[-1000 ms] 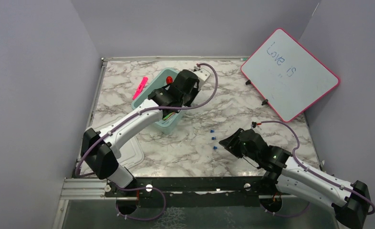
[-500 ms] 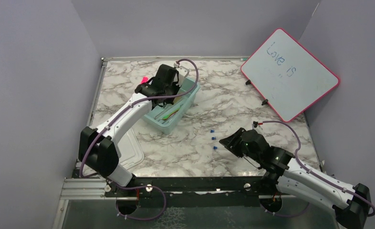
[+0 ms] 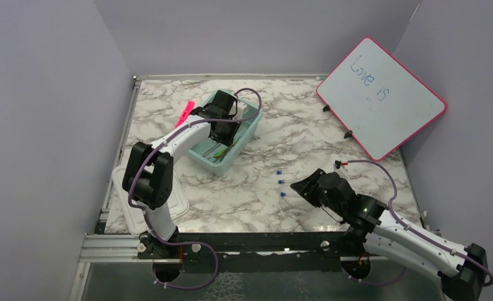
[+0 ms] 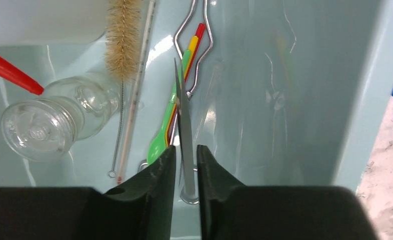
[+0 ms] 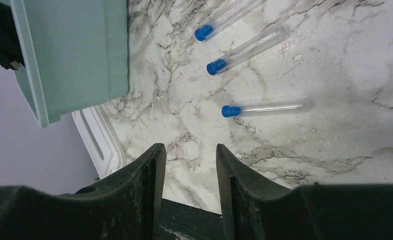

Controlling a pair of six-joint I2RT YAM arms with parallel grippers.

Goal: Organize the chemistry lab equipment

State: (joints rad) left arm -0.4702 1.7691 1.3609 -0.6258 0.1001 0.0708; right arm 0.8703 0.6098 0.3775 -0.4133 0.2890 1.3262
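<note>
The left claw [image 4: 186,151] points down into the teal bin [image 4: 364,90]. Its two fingers stand only a narrow slot apart with a thin grey metal strip [image 4: 182,110] between them, and it cannot be told whether the pads press the strip or merely flank it. In the wrist view the strip runs toward 12 o'clock alongside the green-handled tool [image 4: 158,145], with the bent wire tongs [image 4: 200,62] beyond at 12 o'clock. A small clear glass vessel [image 4: 39,125] lies on its side at 9 o'clock of the claw, and the red dropper [image 4: 7,66] is at 10 o'clock. The tan-bristled wire brush [image 4: 123,40] and the thin clear rod [image 4: 133,100] lie side by side at 11 o'clock. From above, the bin sits at 10 o'clock on the marble table [image 3: 307,125], with a pink marker [image 3: 184,115] just beside its 10 o'clock edge. The right claw [image 5: 187,150] hovers about half open, holding nothing, low over the table at 5 o'clock. Three blue-capped test tubes [image 5: 264,106] lie apart on the marble at its 12 o'clock.
</note>
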